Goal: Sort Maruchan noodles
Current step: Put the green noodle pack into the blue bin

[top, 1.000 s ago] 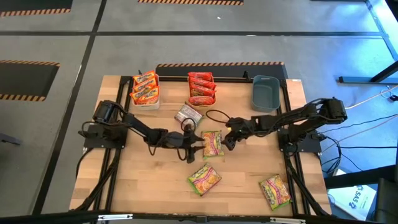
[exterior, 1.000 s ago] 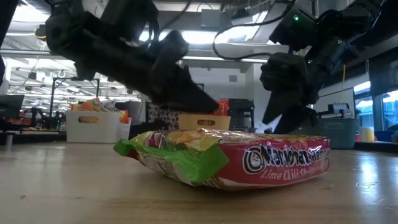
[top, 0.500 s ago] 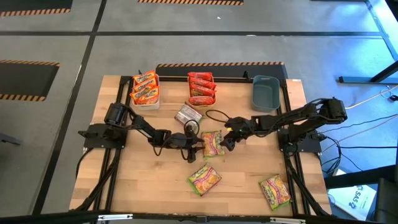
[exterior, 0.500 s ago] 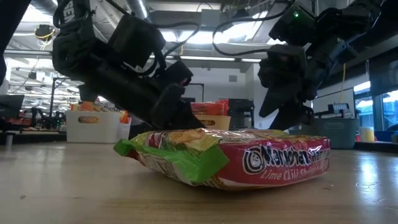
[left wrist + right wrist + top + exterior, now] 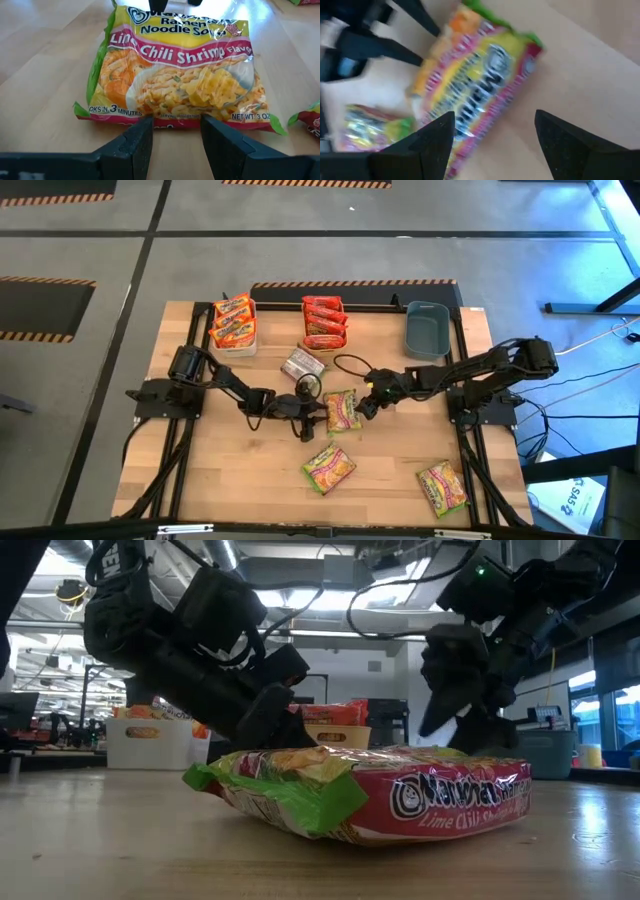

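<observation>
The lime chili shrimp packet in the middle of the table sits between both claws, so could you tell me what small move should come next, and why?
Probably the left claw should ease forward and close on the packet. Its fingers stand open right at the packet's near edge, not yet gripping. The right claw hovers open at the opposite side, so it may be meant to steady or receive it.

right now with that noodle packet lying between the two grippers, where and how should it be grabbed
The lime chili shrimp packet lies flat, face up, on the table. Probably best to pinch its long bottom edge, where the left gripper already sits open, coming in low from that side. The right gripper hovers open at the opposite edge.
</observation>
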You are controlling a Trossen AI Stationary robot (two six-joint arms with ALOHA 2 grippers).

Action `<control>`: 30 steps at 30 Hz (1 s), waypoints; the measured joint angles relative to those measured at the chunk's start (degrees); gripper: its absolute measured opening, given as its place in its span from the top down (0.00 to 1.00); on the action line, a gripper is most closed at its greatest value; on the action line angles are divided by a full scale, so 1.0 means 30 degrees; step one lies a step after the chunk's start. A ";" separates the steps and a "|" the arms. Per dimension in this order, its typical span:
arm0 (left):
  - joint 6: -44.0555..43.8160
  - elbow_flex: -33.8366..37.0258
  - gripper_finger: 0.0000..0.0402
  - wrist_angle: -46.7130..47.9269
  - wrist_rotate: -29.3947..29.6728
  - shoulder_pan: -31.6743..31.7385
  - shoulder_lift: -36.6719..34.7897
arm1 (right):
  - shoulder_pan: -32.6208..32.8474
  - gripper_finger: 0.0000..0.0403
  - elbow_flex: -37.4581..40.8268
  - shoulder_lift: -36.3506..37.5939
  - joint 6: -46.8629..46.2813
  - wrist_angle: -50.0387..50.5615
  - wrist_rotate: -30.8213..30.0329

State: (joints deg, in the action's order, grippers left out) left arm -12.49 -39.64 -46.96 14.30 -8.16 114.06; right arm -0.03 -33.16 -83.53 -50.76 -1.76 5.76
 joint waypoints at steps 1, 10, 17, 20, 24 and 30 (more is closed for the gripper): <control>0.0000 0.0000 0.61 0.0010 -0.0006 0.0000 0.0000 | 0.0002 0.35 0.0166 0.0000 -0.0057 -0.0717 0.0166; 0.0000 0.0015 0.61 0.0013 -0.0021 0.0000 0.0007 | 0.0022 0.35 0.1520 0.0000 -0.1297 -0.2782 0.0162; -0.0086 0.0022 0.61 0.0013 -0.0107 -0.0072 -0.0121 | 0.0022 0.35 0.2180 -0.0007 -0.1475 -0.3600 -0.0184; 0.0129 0.0032 0.61 -0.0789 -0.0149 -0.0311 -0.0822 | 0.0022 0.35 0.2203 -0.0007 -0.1440 -0.3543 -0.0235; 0.0759 -0.0005 0.61 -0.2135 -0.0076 -0.0486 -0.1144 | 0.0022 0.35 0.2203 -0.0007 -0.1140 -0.3621 -0.0271; 0.1230 -0.0682 0.61 -0.2286 -0.0238 -0.0146 0.0019 | 0.0022 0.35 0.2203 -0.0015 -0.0965 -0.4165 -0.0271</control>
State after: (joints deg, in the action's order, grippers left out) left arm -8.80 -41.68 -53.81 13.59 -8.60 114.12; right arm 0.03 -26.55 -83.57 -53.65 -14.26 4.95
